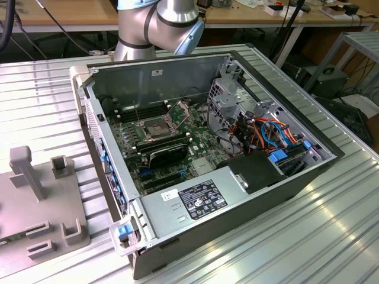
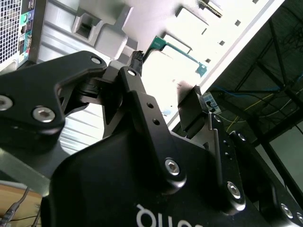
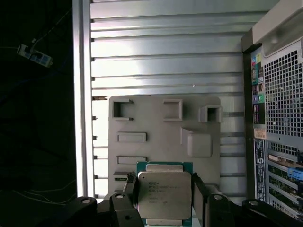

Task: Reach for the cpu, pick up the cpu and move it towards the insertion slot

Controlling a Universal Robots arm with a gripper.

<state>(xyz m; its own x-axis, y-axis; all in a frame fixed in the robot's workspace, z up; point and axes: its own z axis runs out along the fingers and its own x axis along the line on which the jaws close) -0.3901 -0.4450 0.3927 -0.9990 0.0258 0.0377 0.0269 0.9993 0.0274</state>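
Note:
In the first wrist view the cpu [image 3: 164, 194], a silvery square chip with a green rim, sits between my two black fingers [image 3: 131, 196]. My gripper [image 3: 165, 178] is shut on it and holds it well above the grey fixture plate [image 3: 161, 127]. The second wrist view shows the gripper [image 2: 166, 73] from the side, with the cpu's thin green edge [image 2: 182, 53] at the fingertips. In the exterior view the insertion slot [image 1: 155, 127], a square socket with a dark centre, lies on the motherboard inside the open computer case [image 1: 237, 195], and its metal retention plate [image 1: 180, 109] stands hinged up.
The arm's elbow [image 1: 160, 23] rises behind the case. The grey fixture plate [image 1: 35, 195] with upright posts lies at the exterior view's left on the ribbed metal table [image 1: 331, 236]. The case's rear port panel [image 3: 279, 118] is beside the fixture. The table edge [image 3: 83, 118] drops to dark floor.

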